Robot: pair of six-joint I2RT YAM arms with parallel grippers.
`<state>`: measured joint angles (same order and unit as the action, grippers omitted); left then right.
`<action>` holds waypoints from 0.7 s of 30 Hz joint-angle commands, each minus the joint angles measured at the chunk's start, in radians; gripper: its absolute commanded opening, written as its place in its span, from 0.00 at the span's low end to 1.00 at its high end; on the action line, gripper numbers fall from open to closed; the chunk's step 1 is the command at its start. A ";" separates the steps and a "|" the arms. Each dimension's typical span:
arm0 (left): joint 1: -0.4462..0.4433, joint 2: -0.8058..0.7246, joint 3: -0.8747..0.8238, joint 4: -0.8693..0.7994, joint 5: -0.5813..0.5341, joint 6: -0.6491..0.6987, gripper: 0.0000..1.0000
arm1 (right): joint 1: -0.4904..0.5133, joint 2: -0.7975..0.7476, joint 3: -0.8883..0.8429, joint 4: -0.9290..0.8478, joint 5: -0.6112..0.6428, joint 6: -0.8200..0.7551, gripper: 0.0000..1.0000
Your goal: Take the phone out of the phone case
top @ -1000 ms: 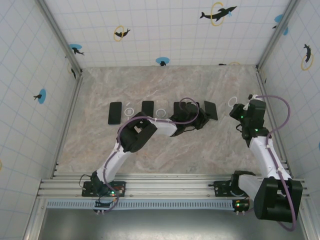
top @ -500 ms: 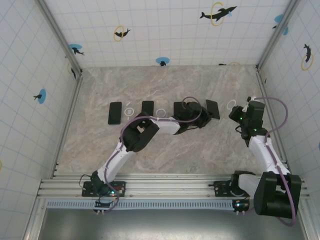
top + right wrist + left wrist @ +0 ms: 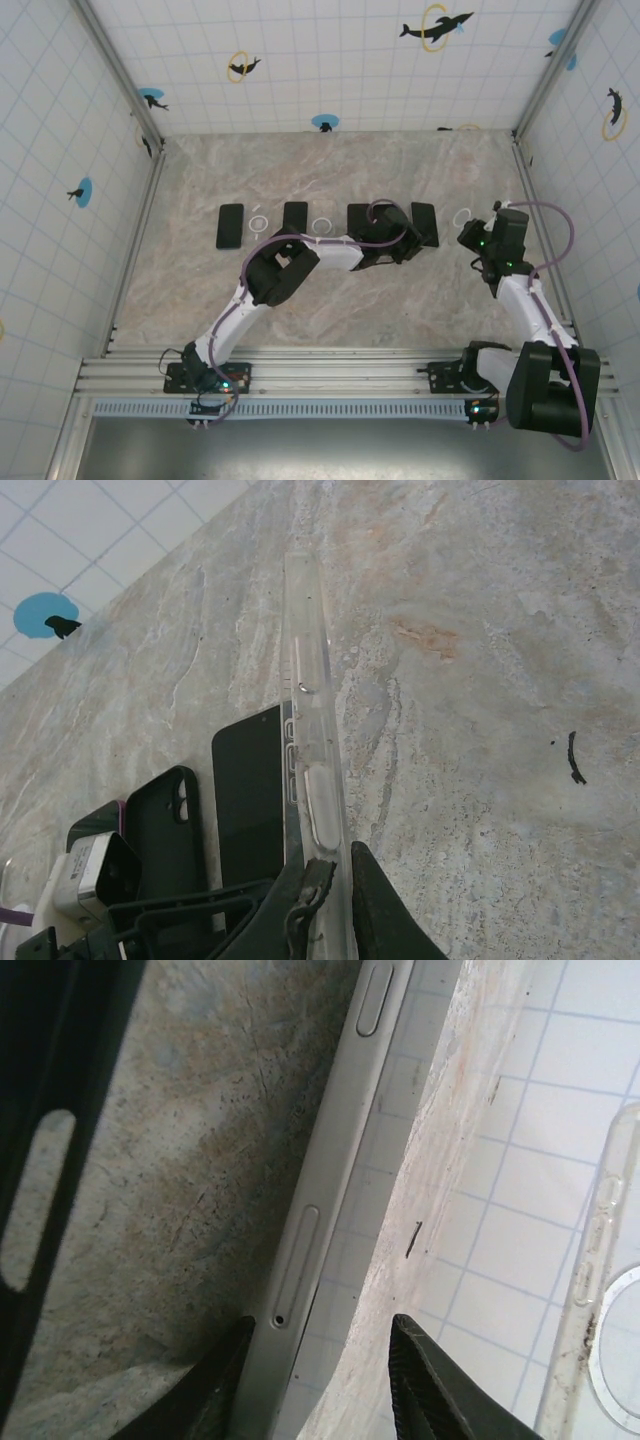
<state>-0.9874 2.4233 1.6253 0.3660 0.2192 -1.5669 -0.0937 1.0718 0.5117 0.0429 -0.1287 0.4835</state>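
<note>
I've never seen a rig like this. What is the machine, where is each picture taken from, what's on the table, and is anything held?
Two robot arms are bolted at the near edge of a marble table, each ending in a two-finger claw. The wide picture looks down from above; the other two come from a camera on each wrist. On the table lies a row of dark phones and cases, with clear cases between them. The right claw is shut on a clear phone case, holding it on edge. The left claw has its jaws apart on either side of a silver-edged phone.
</note>
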 commanded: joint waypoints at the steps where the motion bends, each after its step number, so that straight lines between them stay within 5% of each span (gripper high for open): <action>1: -0.007 -0.053 0.023 -0.087 -0.012 0.040 0.39 | -0.010 0.019 -0.023 0.071 -0.013 -0.008 0.03; 21: -0.023 -0.157 -0.100 -0.125 -0.034 0.059 0.49 | -0.072 0.151 -0.107 0.339 -0.145 -0.068 0.04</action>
<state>-1.0073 2.3299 1.5501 0.2668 0.2146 -1.5177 -0.1474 1.2060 0.4297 0.2661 -0.2352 0.4339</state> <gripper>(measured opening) 0.494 0.121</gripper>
